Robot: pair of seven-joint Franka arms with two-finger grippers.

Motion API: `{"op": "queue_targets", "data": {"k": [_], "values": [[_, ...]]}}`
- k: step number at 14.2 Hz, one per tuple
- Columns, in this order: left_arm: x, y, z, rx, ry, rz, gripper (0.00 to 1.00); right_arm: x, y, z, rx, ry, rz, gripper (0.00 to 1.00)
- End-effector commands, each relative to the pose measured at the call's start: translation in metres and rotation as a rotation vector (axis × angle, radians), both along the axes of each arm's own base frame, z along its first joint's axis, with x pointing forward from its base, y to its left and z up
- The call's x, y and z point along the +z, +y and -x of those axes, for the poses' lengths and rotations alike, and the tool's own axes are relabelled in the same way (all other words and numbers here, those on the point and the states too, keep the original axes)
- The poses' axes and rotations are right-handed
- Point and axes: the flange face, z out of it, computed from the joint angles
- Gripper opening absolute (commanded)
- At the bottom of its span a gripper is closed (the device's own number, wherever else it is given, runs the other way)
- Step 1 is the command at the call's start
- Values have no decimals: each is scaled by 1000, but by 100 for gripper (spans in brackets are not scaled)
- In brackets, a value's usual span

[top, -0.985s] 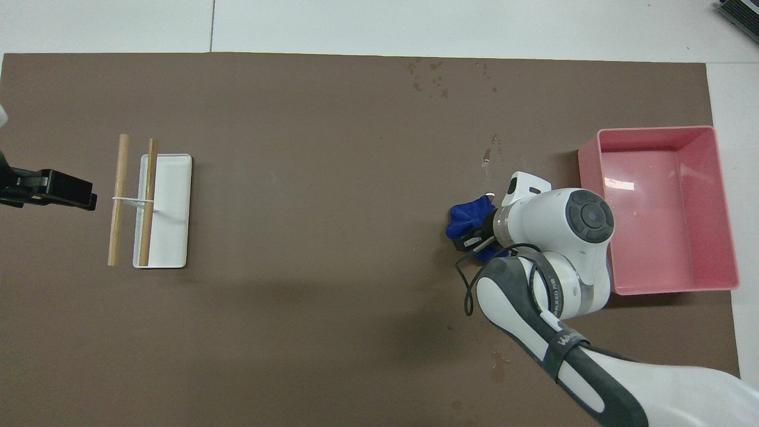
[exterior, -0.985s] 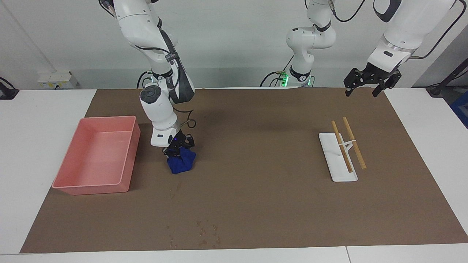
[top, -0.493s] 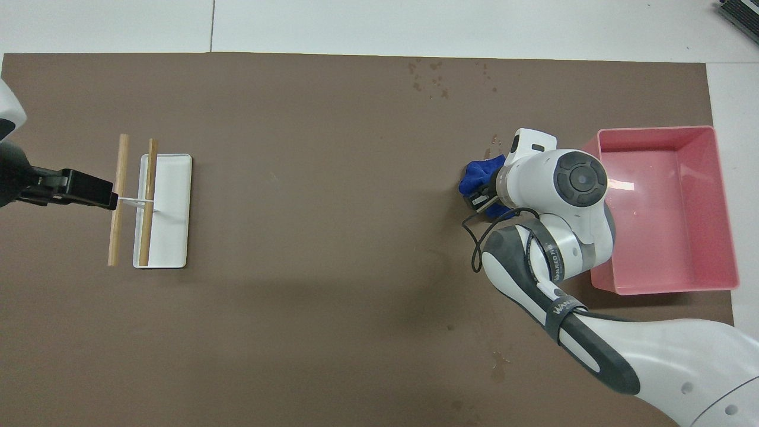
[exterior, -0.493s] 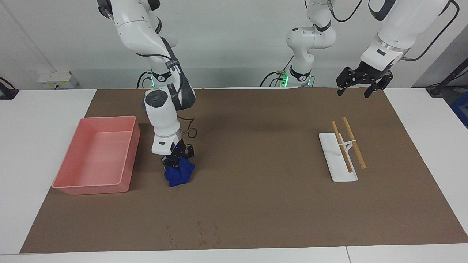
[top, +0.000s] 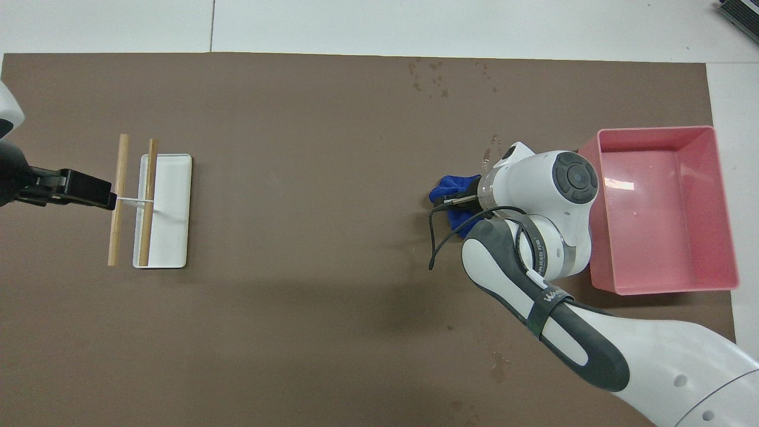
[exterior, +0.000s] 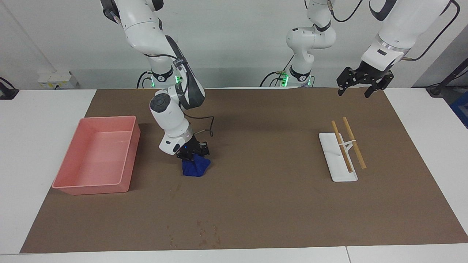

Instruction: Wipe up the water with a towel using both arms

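The blue towel (exterior: 196, 168) (top: 452, 187) lies bunched on the brown mat, beside the pink tray and a little toward the table's middle. My right gripper (exterior: 193, 157) (top: 458, 200) is shut on the towel's top and presses it to the mat; the white wrist covers part of it from above. A faint damp mark of water (exterior: 178, 187) (top: 488, 153) shows on the mat just farther from the robots than the towel, toward the right arm's end. My left gripper (exterior: 353, 93) (top: 98, 193) hangs open and holds nothing, high over the mat's edge at the left arm's end.
A pink tray (exterior: 126, 160) (top: 652, 131) stands at the right arm's end. A white tray (exterior: 334, 164) (top: 172, 231) with two wooden sticks (exterior: 354, 142) (top: 118, 160) lies at the left arm's end. Small tan stain dots (exterior: 204, 233) (top: 431, 77) speckle the mat's edge farthest from the robots.
My right gripper dragged the towel first away from the robots, then sideways toward the table's middle. The left gripper shifted slightly a second ago and has hung still since.
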Motion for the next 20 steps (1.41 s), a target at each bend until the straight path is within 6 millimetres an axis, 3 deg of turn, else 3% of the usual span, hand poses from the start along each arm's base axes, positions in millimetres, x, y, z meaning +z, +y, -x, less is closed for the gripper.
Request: {"op": "queue_targets", "data": {"k": [1,3,5,7,11,13,15,17,18,20], "values": [[1,6,9,-2,0,-7,100,6,4,2,-44,33,-40,0],[3,7,8,1,-6,-2,100,9,6,1,-43,38,-47,0],[1,6,8,3,-5,-2,100,16,3,-5,64,9,-7,0],[2,7,8,6,-10,-2,100,25,-12,-16,197,-51,88,0],[-3,7,7,-11,-14,-67,100,55,-30,-35,291,-66,171,0],[-2,11,5,-15,-14,-96,100,72,-57,-45,346,-55,180,0],[0,16,0,-9,-9,-102,100,92,-80,-46,381,-37,190,0],[-7,21,-13,1,30,-97,100,122,-90,-38,384,-10,204,0],[-4,15,-11,-8,21,-85,100,137,-96,-34,384,3,211,0],[-17,14,4,-12,47,-94,100,176,-107,-23,406,32,228,0]]}}
